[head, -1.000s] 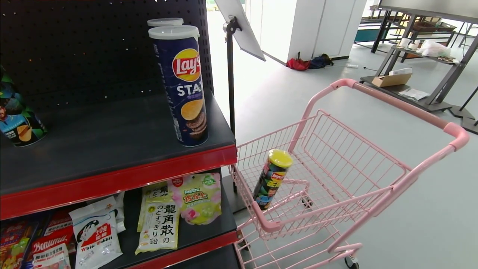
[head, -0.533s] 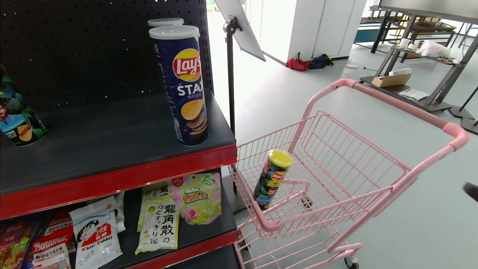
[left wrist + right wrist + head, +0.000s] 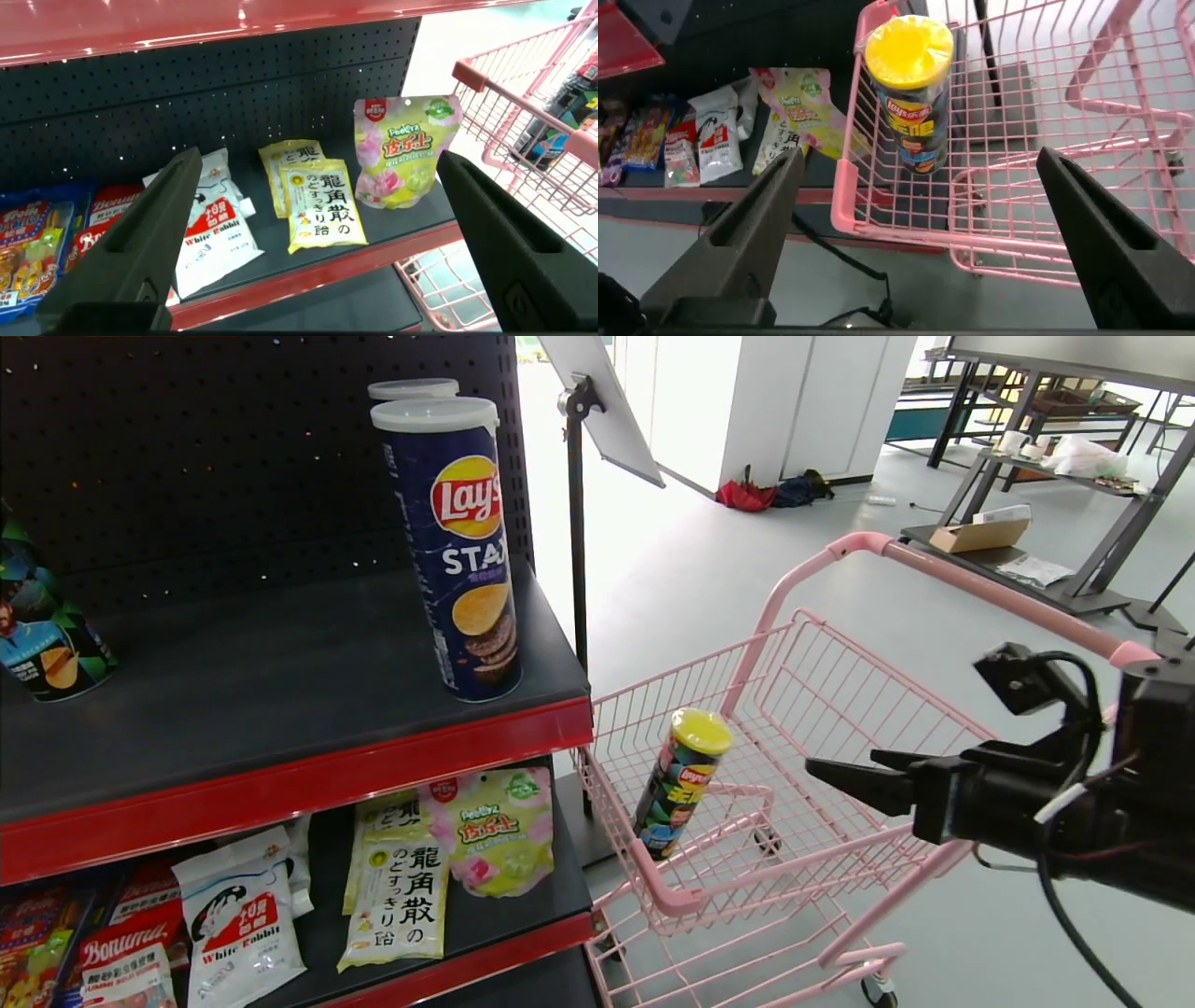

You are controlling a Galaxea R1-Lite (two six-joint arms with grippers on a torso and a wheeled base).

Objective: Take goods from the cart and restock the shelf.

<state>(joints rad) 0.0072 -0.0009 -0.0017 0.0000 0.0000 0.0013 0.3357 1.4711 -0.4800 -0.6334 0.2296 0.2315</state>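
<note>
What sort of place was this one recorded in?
Probably a mock shop inside a lab or workshop: a shelf with snack bags, a pink cart beside it, and work tables on a bare floor behind.

I see a pink wire cart (image 3: 980, 590). The can (image 3: 680, 784) inside the cart has a yellow lid and a black body with bright patches. Beside the cart, the shelf (image 3: 280, 787) is dark grey with a red front edge. The tall can (image 3: 462, 551) nearest the cart is dark blue with a white lid. The bag (image 3: 495, 831) nearest it is green and pink.
</note>
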